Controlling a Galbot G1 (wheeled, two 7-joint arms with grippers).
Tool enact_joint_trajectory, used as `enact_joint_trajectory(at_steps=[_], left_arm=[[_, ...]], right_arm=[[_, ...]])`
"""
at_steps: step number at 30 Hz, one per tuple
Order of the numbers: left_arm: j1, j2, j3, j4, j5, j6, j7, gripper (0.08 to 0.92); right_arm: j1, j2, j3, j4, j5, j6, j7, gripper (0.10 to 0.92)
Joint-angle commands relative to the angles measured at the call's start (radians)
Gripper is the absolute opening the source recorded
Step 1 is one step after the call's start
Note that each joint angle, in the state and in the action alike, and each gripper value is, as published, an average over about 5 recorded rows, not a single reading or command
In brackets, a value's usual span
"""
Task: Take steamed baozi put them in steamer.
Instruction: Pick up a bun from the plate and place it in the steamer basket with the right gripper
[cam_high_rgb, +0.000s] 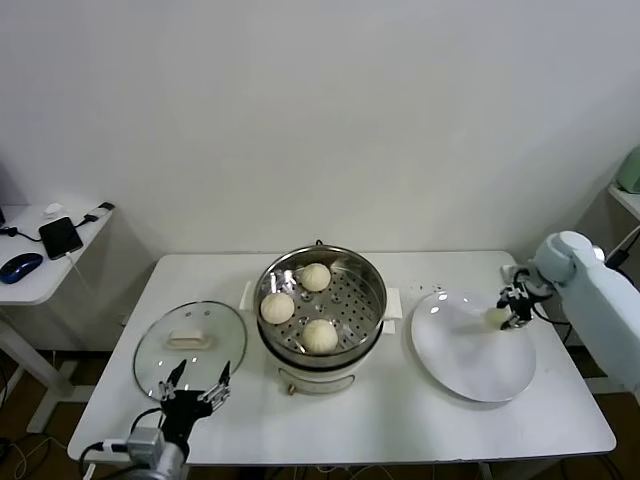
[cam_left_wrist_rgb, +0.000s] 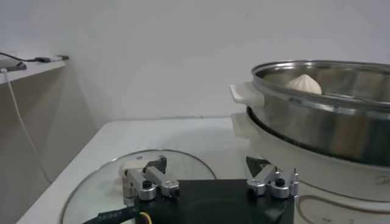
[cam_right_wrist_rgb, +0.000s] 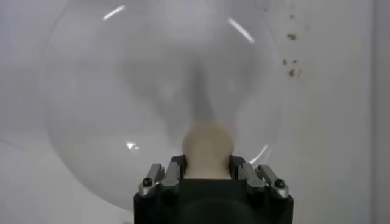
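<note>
Right claw (cam_right_wrist_rgb: 207, 173): clenching on the fourth baozi (cam_right_wrist_rgb: 208, 149), fingers pressing both of its sides, over the white plate (cam_high_rgb: 470, 365).
Left claw (cam_high_rgb: 198, 385): released, jaws standing apart, sitting idle at the near edge of the glass lid (cam_high_rgb: 190, 340).
Steamer (cam_high_rgb: 372, 275): standing at the middle of the desk (cam_high_rgb: 400, 430), holding three baozi (cam_high_rgb: 277, 307) on its perforated floor.
White plate: lying right of the steamer, empty below the gripped bun.

No text, label, brand, number or sign can be read anywhere: none on the steamer (cam_high_rgb: 321, 300), and none on what lies around it on the bench (cam_high_rgb: 520, 420).
</note>
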Motion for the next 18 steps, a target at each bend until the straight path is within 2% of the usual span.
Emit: enact_joint_trajectory(at_steps=[1,5,11,18], left_arm=[[-0.01,0.0,0.007,0.008,0.057,-0.001,-0.01,0.823],[-0.02,0.0,0.008,0.004,0.064,0.002,-0.014,0.823],[-0.035,0.002,-0.001,0.0,0.065,0.004,-0.016,0.823],[-0.042,0.003,-0.011,-0.005,0.06,0.002,-0.019,0.823]], right_arm=[[0.368,-0.133,-0.45,0.261,0.457,-0.242,0.03,0.508],[0.635,-0.085,-0.697,0.309,0.641,-0.368,0.051,0.511],[0.853,0.105,-0.9,0.299,0.86,-0.494,0.099,0.525],[0.862,0.298,-0.983,0.233,0.952,-0.558,0.14,0.523]])
